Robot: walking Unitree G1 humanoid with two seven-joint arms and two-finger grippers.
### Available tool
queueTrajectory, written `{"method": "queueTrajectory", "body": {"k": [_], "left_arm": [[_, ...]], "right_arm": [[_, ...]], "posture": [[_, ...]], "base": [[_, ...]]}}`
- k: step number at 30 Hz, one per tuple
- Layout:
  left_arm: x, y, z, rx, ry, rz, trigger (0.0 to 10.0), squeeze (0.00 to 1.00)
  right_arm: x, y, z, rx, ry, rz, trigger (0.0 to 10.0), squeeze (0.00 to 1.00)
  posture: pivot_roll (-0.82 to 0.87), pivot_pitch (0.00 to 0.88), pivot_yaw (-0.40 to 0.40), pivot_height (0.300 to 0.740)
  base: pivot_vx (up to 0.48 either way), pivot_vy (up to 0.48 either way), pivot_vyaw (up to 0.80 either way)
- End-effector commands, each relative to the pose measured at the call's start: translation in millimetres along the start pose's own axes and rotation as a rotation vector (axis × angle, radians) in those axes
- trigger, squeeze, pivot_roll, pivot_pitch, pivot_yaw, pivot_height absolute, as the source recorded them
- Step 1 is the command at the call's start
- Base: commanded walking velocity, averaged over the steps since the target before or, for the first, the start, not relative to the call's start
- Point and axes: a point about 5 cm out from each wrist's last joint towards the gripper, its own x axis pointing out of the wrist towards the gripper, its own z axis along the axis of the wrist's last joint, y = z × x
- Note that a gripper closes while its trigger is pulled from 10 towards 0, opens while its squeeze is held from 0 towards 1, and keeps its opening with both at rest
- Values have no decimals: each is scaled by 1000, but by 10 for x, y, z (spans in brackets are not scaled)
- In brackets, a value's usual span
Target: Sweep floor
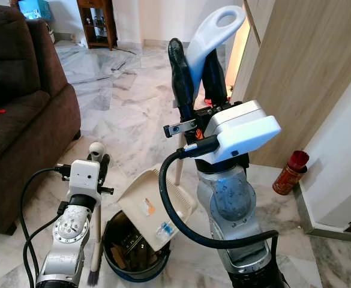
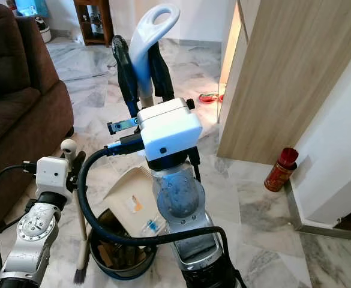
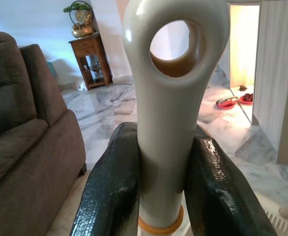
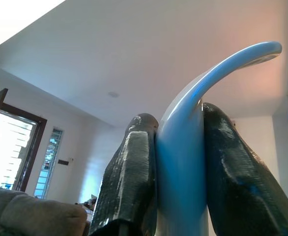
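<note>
Over the blue bin (image 1: 118,264), right gripper (image 1: 198,75) is clamped on the dustpan handle (image 1: 214,36), left gripper (image 3: 163,187) pinching the brush handle (image 3: 176,73); judgement: keep the dustpan (image 1: 157,207) tipped steeply so debris slides in, brush held clear.

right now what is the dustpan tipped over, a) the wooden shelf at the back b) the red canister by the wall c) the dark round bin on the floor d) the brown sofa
c: the cream dustpan, its handle clamped in the right gripper, slants down with its lip over the dark round bin, which has debris inside.
</note>
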Motion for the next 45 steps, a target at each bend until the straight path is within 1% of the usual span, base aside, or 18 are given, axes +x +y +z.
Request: {"method": "queueTrajectory", "body": {"k": [1, 3, 5, 13, 21, 26, 40, 45], "left_arm": [[31, -13, 116, 14, -68, -16, 10000, 0], [30, -13, 116, 14, -69, -15, 10000, 0], [29, -15, 116, 30, -74, -26, 10000, 0], [26, -26, 113, 28, -74, -27, 10000, 0], [25, -32, 109, 26, -74, -29, 10000, 0], [24, -42, 113, 25, -75, -33, 10000, 0], [29, -42, 112, 28, -71, -31, 10000, 0], [31, -43, 116, 31, -74, -31, 10000, 0]], "right_arm": [[108, 75, 221, 56, -106, -26, 10000, 0], [109, 80, 218, 51, -103, -28, 10000, 0], [123, 73, 225, 15, -109, -41, 10000, 0], [130, 97, 267, -68, -148, -40, 10000, 0], [122, 139, 244, -47, -124, -36, 10000, 0], [117, 124, 211, -30, -101, -51, 10000, 0], [101, 99, 164, -18, -71, -52, 10000, 0], [102, 94, 156, -19, -67, -51, 10000, 0]], "posture": [[154, 29, -21, 740], [154, 29, -22, 740], [153, 29, -23, 740], [156, 30, -25, 740], [156, 30, -26, 740], [156, 30, -25, 740], [155, 27, -24, 740], [153, 26, -25, 740]], "base": [[0, 0, 0], [0, 0, 0], [0, 0, 0], [0, 0, 0], [0, 0, 0], [0, 0, 0], [0, 411, 0], [0, 117, 0]]}}
